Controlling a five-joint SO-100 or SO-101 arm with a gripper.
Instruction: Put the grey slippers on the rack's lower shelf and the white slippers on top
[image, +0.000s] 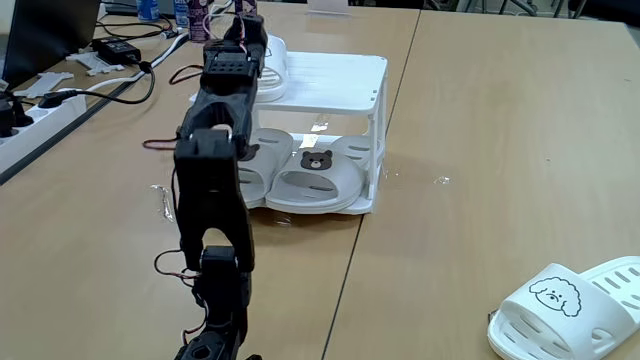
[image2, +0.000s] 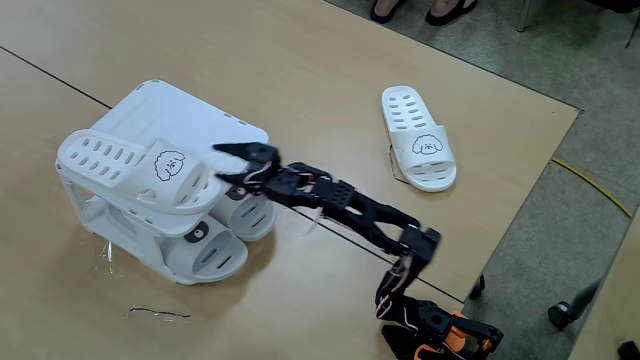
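Observation:
The white two-tier rack (image: 340, 75) (image2: 205, 115) stands mid-table. Both grey slippers, one showing its brown bear face (image: 317, 160), lie side by side on the lower shelf (image: 345, 125); in a fixed view their toes (image2: 212, 252) stick out of the rack's front. One white slipper with a dog face (image2: 165, 165) (image: 272, 62) lies on the smooth top. My gripper (image2: 226, 165) (image: 248, 22) is open right beside that slipper's strap, holding nothing. The other white slipper (image: 570, 305) (image2: 420, 140) lies on the table, well away from the rack.
A power strip (image: 45, 105), an adapter and cables (image: 120, 50) clutter the table's far left corner. Small clear scraps (image2: 160, 314) lie near the rack's base. The table edge (image2: 520, 190) runs close behind the loose slipper, and a person's feet (image2: 385, 10) show beyond it.

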